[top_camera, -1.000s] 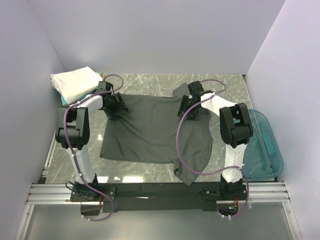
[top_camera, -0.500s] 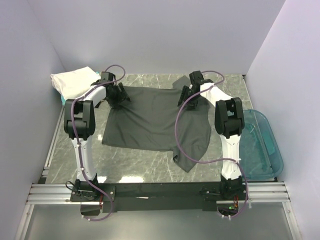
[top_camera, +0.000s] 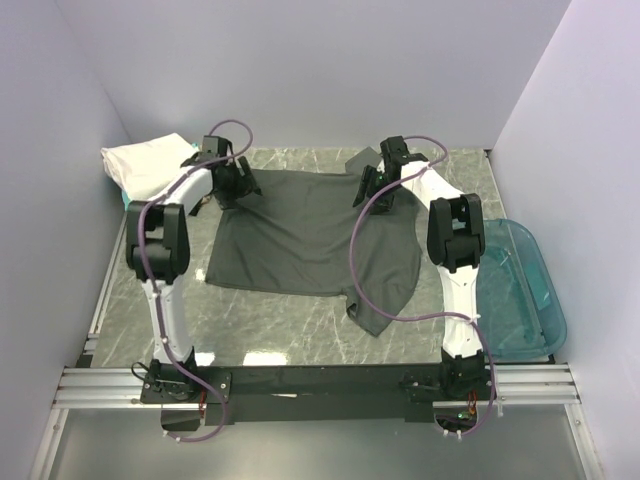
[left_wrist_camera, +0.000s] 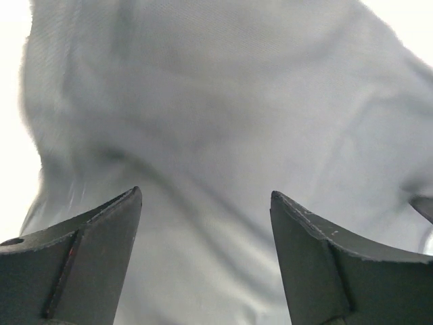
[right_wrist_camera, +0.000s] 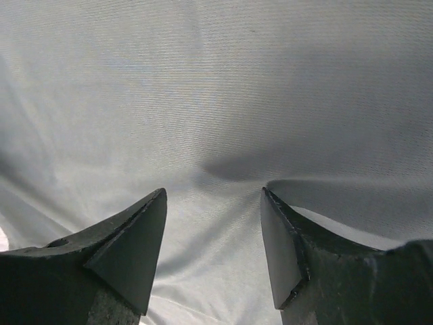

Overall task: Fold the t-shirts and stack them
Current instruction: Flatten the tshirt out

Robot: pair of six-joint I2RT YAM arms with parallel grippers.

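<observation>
A large dark charcoal-grey t-shirt (top_camera: pixel 310 235) lies spread on the marble table, one sleeve trailing toward the near edge. My left gripper (top_camera: pixel 235 185) is at the shirt's far left corner and my right gripper (top_camera: pixel 372 188) at its far right part. In the left wrist view the cloth (left_wrist_camera: pixel 223 101) fills the frame under the left gripper (left_wrist_camera: pixel 206 196), whose jaws stand wide apart. The right gripper (right_wrist_camera: pixel 213 193) is also open, its tips pressed on the cloth (right_wrist_camera: pixel 216 88), which puckers at one fingertip. A folded white t-shirt (top_camera: pixel 145 165) sits at the far left corner.
A translucent blue plastic tub (top_camera: pixel 520 290) stands at the table's right edge. White walls close in the left, far and right sides. A sliver of teal cloth (top_camera: pixel 126 199) shows under the white shirt. The arms' mounting rail (top_camera: pixel 320 385) runs along the near edge.
Both grippers have moved toward the far wall, and the grey shirt has slid that way with them. Both arms now reach farther out.
</observation>
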